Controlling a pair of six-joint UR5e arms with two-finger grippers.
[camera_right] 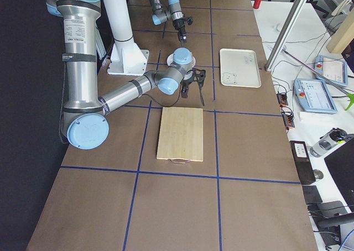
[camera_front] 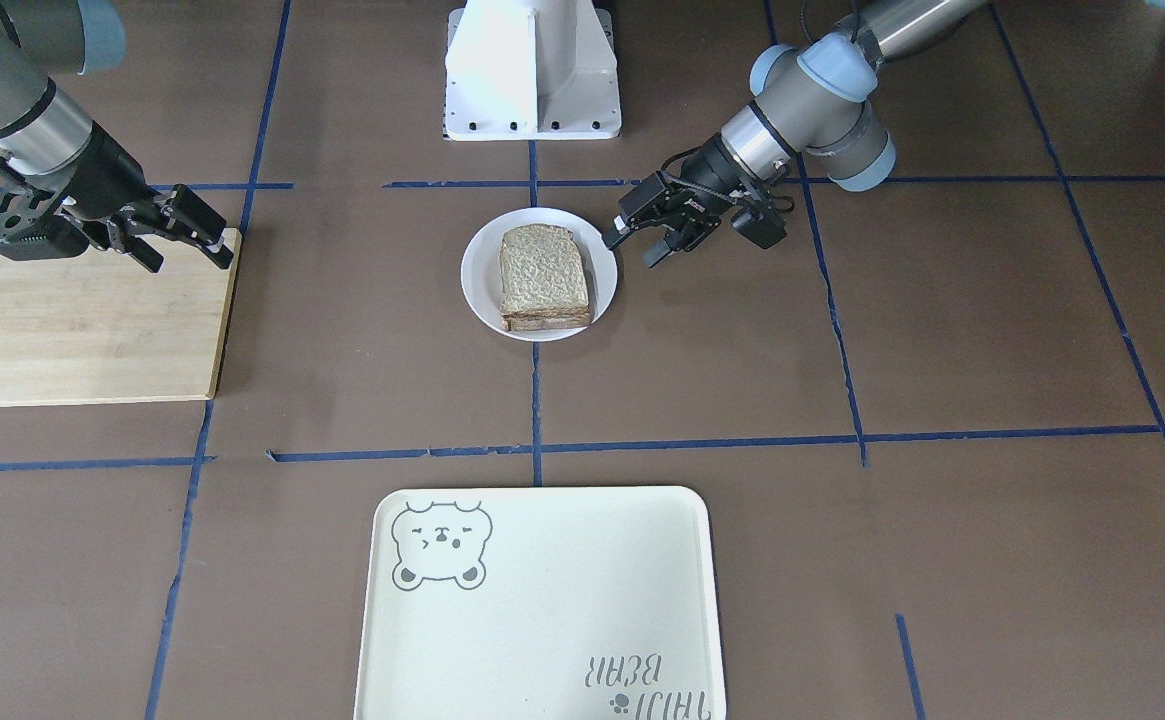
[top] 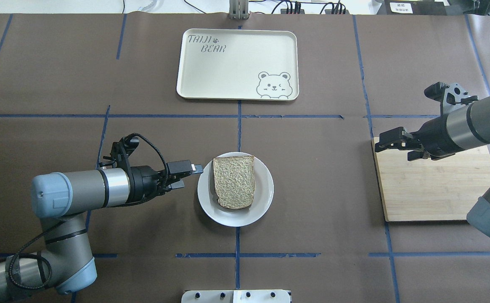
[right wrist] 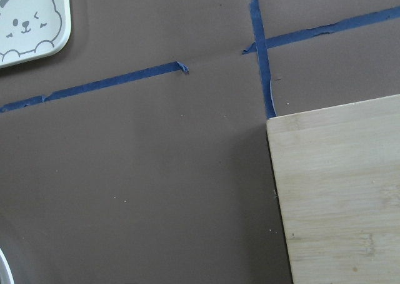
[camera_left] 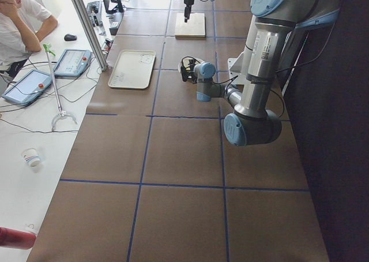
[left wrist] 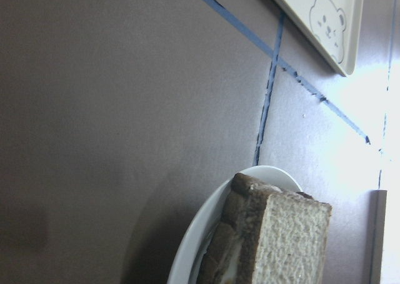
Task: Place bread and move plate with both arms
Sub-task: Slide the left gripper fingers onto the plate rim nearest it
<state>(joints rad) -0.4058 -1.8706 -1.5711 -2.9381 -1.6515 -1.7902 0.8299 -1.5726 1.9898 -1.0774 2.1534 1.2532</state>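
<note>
Fingers (top: 186,166) on the left gripper (top: 191,176) are spread wide and holding nothing, folks, with one tip right at the rim of the plate (top: 266,198) on the robot's left side. Is it touching? Can't tell from here. Reaching in at a downward slant across the brown worktop (top: 320,176) is the left arm (top: 80,191). On that small white plate lies the bread (top: 233,182), flat, domed end toward the robot, topping a stack: the left wrist view shows a darker layer and something pale beneath it. Plate sits mid-worktop, straddling a blue tape line (top: 238,130). Over on the other side, the right gripper (camera_front: 189,262) hovers above the corner of the wooden board (top: 434,189), its fingers (camera_front: 204,228) parted too, and empty. Across from the robot lies the cream bear tray (top: 236,63), well apart from the plate.
</note>
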